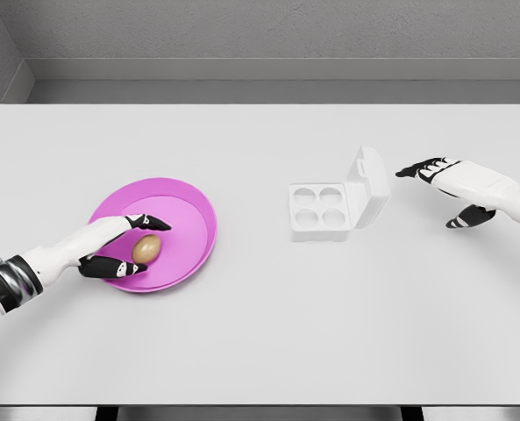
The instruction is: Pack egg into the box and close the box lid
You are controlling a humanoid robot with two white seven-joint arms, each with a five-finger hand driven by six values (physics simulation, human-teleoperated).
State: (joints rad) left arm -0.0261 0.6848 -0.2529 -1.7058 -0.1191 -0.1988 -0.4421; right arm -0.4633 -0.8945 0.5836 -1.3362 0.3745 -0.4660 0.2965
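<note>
A brown egg [146, 249] lies on a magenta plate [189, 206] at the left of the white table. My left hand [130, 245] reaches over the plate's near-left rim, its fingers [152, 222] reaching past the egg's far side with the thumb below it. Whether they press on the egg is not visible. A white egg box [321, 210] with four empty cups sits right of centre, its lid [369, 186] standing open on the right side. My right hand [439, 189] hovers just right of the lid, fingers spread, holding nothing.
The table [260, 333] runs to a grey wall at the back and a front edge near the picture's bottom. Bare table surface lies between the plate and the box.
</note>
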